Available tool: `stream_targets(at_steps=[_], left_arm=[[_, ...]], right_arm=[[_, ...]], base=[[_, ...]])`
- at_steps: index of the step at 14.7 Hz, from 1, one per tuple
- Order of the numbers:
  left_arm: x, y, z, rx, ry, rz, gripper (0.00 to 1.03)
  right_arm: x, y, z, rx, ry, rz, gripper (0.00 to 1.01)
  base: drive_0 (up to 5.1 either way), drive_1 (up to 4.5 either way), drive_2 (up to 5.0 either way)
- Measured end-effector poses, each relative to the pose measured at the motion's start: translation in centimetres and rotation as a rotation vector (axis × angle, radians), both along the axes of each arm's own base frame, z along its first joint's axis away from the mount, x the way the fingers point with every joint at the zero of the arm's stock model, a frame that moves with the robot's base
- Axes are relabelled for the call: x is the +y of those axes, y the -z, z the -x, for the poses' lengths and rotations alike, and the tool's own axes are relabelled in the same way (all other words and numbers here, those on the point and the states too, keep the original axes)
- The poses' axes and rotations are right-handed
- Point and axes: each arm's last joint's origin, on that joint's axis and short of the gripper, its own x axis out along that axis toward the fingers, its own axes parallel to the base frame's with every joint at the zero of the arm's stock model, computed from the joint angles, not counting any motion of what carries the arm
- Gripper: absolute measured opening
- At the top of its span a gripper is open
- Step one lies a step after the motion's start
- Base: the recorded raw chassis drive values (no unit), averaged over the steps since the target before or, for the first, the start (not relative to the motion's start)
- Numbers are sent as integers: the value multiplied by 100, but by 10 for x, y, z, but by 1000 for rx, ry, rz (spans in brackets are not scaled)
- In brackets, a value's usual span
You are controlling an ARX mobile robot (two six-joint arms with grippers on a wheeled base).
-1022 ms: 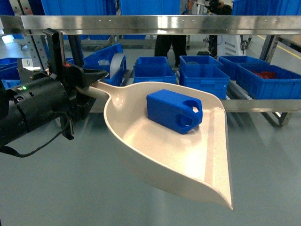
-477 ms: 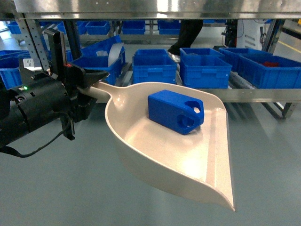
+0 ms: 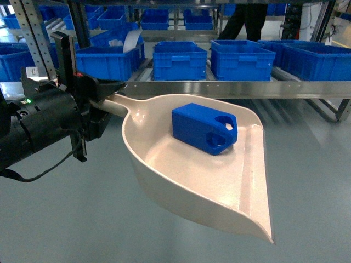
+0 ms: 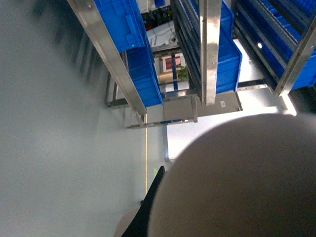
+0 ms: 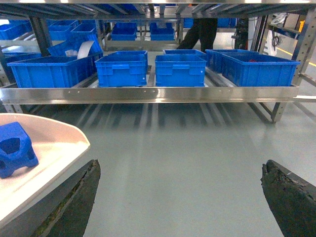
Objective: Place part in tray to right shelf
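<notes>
The part (image 3: 204,128), a bright-blue block with round holes at one end, lies in the back of the cream tray (image 3: 181,175). My left gripper (image 3: 108,96) is shut on the tray's handle (image 3: 113,105) and holds the tray in the air over the grey floor. In the left wrist view the tray's underside (image 4: 237,182) fills the lower right beside one dark finger (image 4: 150,207). My right gripper (image 5: 180,165) is wide open with only floor between its fingers. The tray (image 5: 49,148) and the part (image 5: 15,148) sit to its left. A steel rack (image 3: 230,89) stands ahead; I cannot tell whether it is the right shelf.
Several large blue crates (image 3: 179,60) stand on the rack behind its front rail. A perforated steel upright (image 3: 34,38) rises at the left. A person's legs (image 3: 249,19) show behind the rack. Grey floor (image 3: 307,164) lies below the tray.
The rack has slid upward in the head view, and its upper rail has left the frame. The tray, the part and my left gripper keep their places in that view.
</notes>
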Motion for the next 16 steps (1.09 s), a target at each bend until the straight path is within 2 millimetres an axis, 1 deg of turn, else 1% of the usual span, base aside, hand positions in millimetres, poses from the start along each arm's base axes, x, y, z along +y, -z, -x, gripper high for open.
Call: stream_targets(at_steps=[15, 16], left_arm=[[0, 0, 0, 1, 0, -1, 13], [0, 0, 0, 2, 0, -1, 13]], right_arm=[[0, 0, 0, 0, 0, 0, 98], [0, 0, 0, 2, 0, 0, 98]], base=[[0, 0, 0], [-3, 397, -403]])
